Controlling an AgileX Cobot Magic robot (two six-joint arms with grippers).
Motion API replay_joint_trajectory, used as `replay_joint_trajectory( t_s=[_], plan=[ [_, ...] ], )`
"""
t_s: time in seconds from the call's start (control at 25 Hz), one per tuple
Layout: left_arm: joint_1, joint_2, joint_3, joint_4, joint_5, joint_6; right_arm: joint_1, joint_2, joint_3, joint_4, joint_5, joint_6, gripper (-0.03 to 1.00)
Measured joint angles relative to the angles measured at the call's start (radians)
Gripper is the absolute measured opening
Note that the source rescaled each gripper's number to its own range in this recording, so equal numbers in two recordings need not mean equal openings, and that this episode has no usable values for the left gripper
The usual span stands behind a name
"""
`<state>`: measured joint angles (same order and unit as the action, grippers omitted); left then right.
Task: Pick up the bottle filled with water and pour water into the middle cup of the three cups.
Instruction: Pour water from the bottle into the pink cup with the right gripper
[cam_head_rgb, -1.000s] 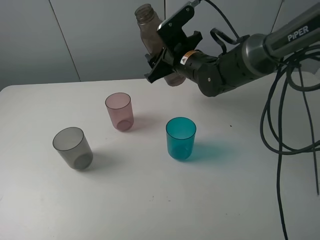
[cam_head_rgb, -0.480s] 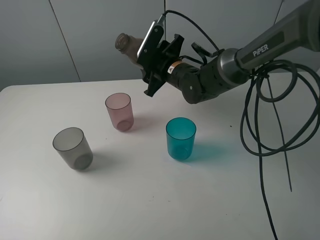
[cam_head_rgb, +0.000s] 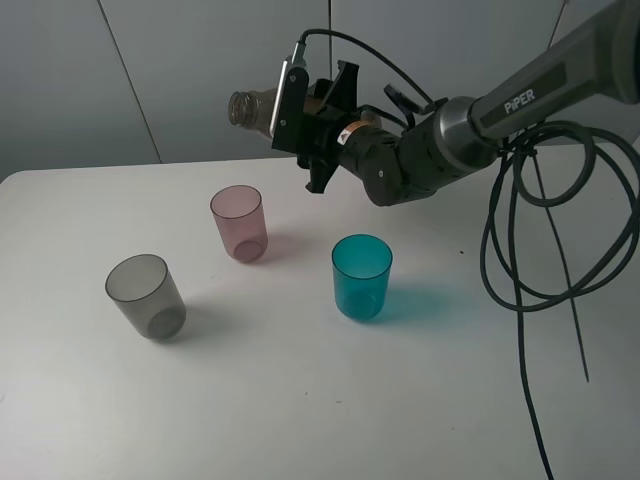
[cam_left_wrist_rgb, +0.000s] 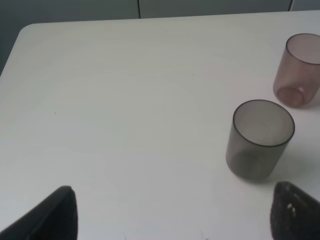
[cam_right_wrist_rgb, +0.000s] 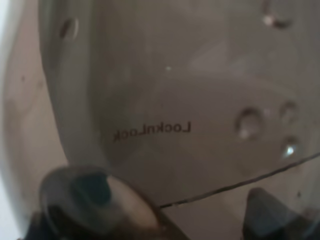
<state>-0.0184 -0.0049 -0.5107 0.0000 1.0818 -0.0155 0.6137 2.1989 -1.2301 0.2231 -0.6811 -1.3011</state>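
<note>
My right gripper is shut on the smoky-brown bottle and holds it tipped almost flat, its open neck pointing left, above and a little right of the pink middle cup. The bottle's wall fills the right wrist view. The smoky grey cup stands front left and the teal-blue cup to the right. I cannot see water leaving the neck. My left gripper is open and empty, high over the table near the grey cup; the pink cup stands beyond it.
The white table carries only the three cups. Black cables hang from the right arm over the table's right side. A grey wall stands behind the table's far edge.
My right gripper has swung left and tipped the bottle from near upright to almost horizontal, bringing its neck over toward the pink cup. The cups have not moved.
</note>
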Motion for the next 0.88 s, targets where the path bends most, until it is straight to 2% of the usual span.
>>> replay_joint_trajectory(
  t_s=[0.52,0.88],
  plan=[
    [0.000,0.000,0.000,0.000,0.000,0.000,-0.016,0.000,0.000,0.002,0.000,-0.242,0.00],
    [0.000,0.000,0.000,0.000,0.000,0.000,-0.016,0.000,0.000,0.002,0.000,-0.350,0.00]
  ],
)
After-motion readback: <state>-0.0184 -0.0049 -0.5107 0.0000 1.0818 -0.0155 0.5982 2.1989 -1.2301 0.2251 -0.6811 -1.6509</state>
